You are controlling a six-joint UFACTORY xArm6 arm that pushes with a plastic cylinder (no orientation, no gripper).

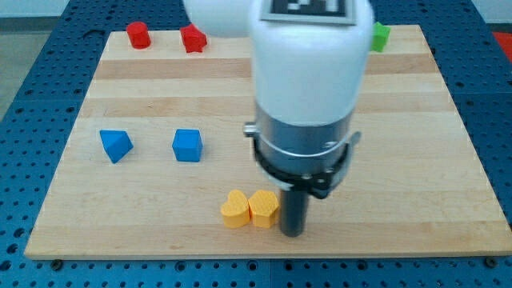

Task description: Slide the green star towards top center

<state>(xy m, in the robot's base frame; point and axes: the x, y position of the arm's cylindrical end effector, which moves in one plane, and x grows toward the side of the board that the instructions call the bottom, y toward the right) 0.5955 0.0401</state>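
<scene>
A green block [381, 36] peeks out at the view's top right, partly hidden behind the arm; its shape cannot be made out. My tip [294, 234] rests on the board near the view's bottom centre, far below the green block. It stands just right of two yellow blocks, the right hexagonal one [263, 208] close to the tip and the left heart-like one [235, 210] beside it.
A red cylinder-like block [138, 34] and a red star-like block [193, 38] sit at the view's top left. A blue triangular block [115, 145] and a blue cube [187, 146] sit at the left middle. The arm's white body [308, 72] hides the board's top centre.
</scene>
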